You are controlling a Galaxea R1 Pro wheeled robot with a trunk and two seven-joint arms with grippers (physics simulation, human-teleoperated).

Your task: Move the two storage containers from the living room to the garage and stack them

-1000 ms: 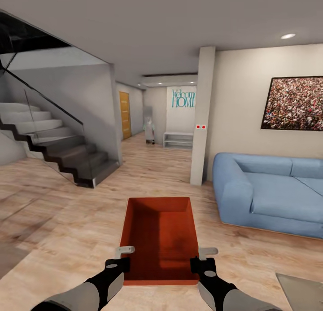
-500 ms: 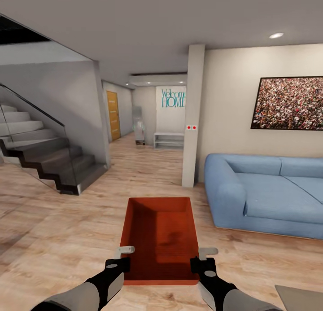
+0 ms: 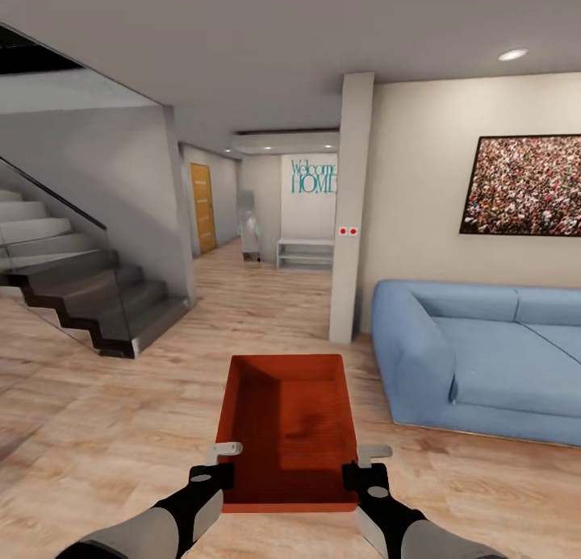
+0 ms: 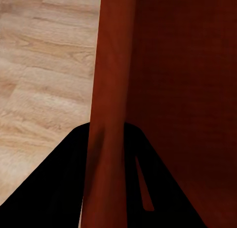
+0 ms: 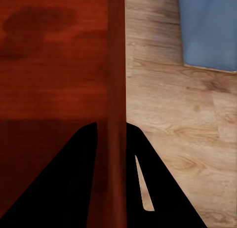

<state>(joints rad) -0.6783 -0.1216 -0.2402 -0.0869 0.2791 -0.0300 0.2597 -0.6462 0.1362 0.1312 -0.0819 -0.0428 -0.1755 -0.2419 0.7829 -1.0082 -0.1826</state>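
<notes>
The left claw (image 3: 211,476) and right claw (image 3: 365,478) are each pinching a side wall of one orange-red storage container (image 3: 289,430), closed over its thin rims so it is riding level between them above the wood floor (image 3: 105,430). The blue sofa (image 3: 476,357) is lying beyond the right claw. No second container is in view; the held one's underside is hidden.
</notes>
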